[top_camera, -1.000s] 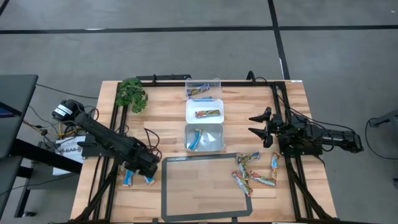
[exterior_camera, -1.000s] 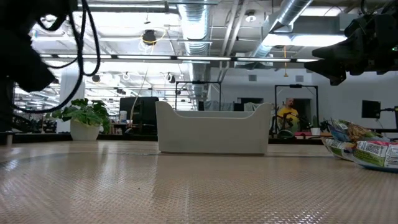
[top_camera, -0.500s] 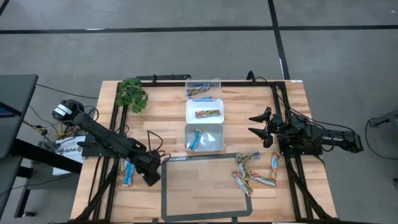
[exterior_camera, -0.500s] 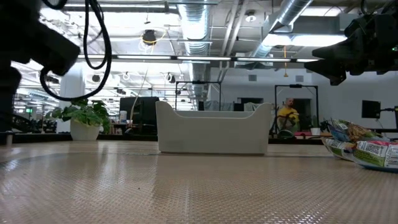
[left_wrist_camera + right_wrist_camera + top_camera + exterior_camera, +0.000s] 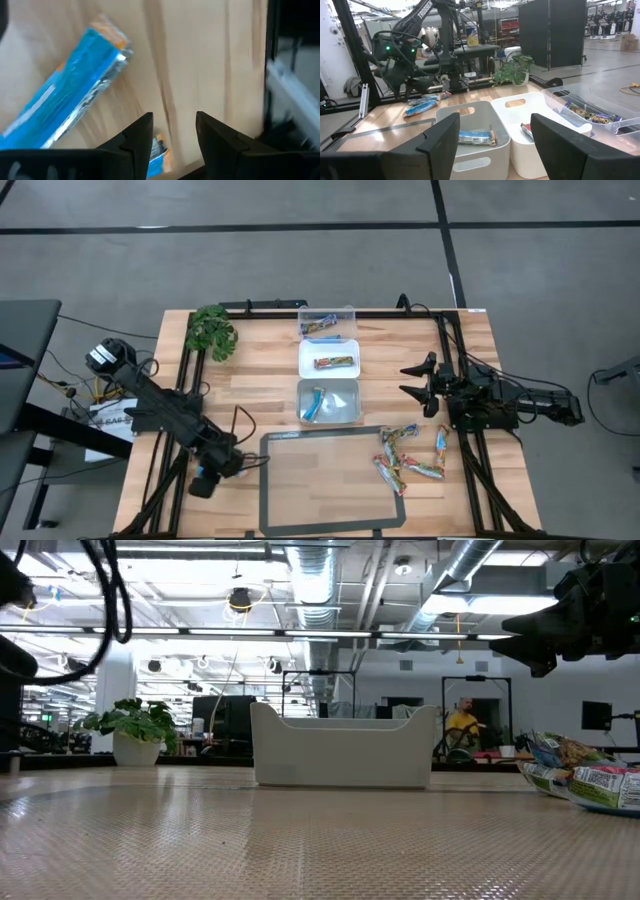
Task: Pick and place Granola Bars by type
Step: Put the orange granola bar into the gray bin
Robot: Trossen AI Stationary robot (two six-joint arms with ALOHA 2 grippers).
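Observation:
Two bright blue Granola Bars lie on the wood near the table's near left. One (image 5: 65, 112) shows large in the left wrist view. The end of the other (image 5: 159, 152) shows below my left gripper (image 5: 174, 137), which hangs open above them, pointing steeply down and touching nothing. In the high view my left gripper (image 5: 206, 478) hides most of them. A heap of multicoloured bars (image 5: 405, 460) lies at the near right. My right gripper (image 5: 412, 380) waits open and level at the right.
Three tubs stand in a row at mid table: a near one (image 5: 330, 402) with a blue bar, a middle one (image 5: 329, 359) with a multicoloured bar, and a far clear one (image 5: 328, 323) with several. A grey-framed mat (image 5: 330, 480) lies near. A plant (image 5: 212, 332) stands far left.
My left gripper has swung toward the table's near left corner and rolled about its own axis, staying open. It now hangs over the two blue bars, which have not moved.

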